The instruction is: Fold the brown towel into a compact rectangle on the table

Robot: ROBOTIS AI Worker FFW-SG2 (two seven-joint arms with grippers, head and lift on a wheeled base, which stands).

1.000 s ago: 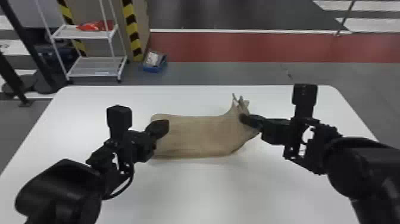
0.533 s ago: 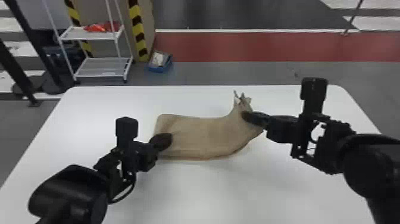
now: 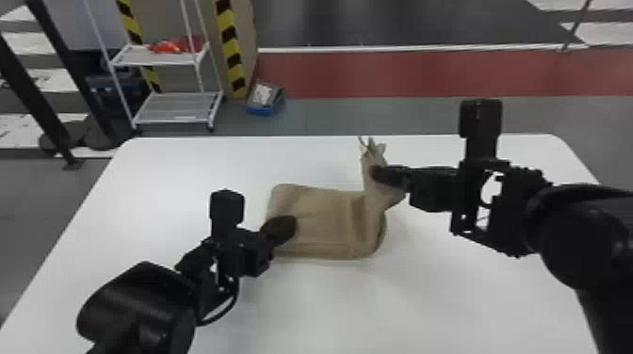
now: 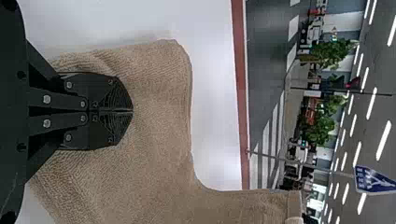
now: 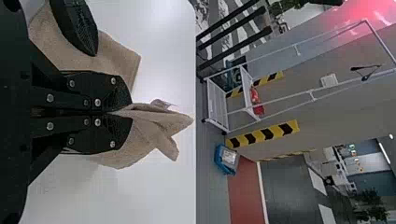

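A hand could pass over the white table (image 3: pixel 358 306) on the near side of the brown towel (image 3: pixel 320 221), between the two arms, or along the far strip behind the towel's flat part, left of its raised end. That raised end, with the right gripper (image 3: pixel 380 174) closed on it, blocks the way at the towel's right, where the right arm (image 3: pixel 584 235) spans the table's right side. The left gripper (image 3: pixel 283 228) obstructs the towel's left end, its arm crossing the near-left tabletop.

Brown towel (image 3: pixel 320 221), white table (image 3: pixel 400 301)
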